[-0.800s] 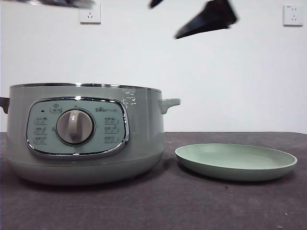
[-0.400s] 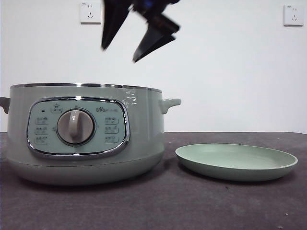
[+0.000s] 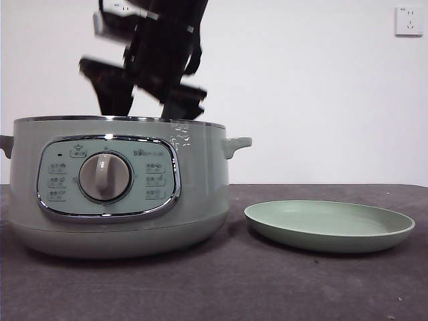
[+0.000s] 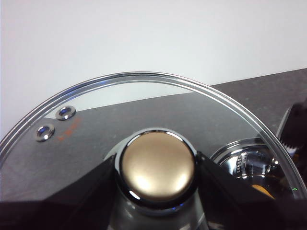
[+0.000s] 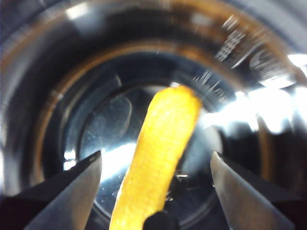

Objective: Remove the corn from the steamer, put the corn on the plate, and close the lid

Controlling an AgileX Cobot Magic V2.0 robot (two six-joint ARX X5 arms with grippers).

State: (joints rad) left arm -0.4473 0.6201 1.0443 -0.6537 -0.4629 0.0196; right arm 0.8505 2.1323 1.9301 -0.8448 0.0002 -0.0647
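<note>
The sage-green steamer stands at the left of the table with no lid on it. My right gripper reaches down from above to its chrome rim. Inside the shiny pot the yellow corn lies between the jaws of the right gripper, which stand open wide on either side without touching it. My left gripper is shut on the knob of the glass lid and holds it up beside the steamer. The pale green plate sits to the right of the steamer.
Dark table surface runs in front of the pot and the plate. A white wall with a socket stands behind. A narrow gap separates the steamer's side handle from the plate.
The right gripper has swung from the upper right leftward and down to the steamer's rim. The lid edge seen at the top left a second ago has left the front view.
</note>
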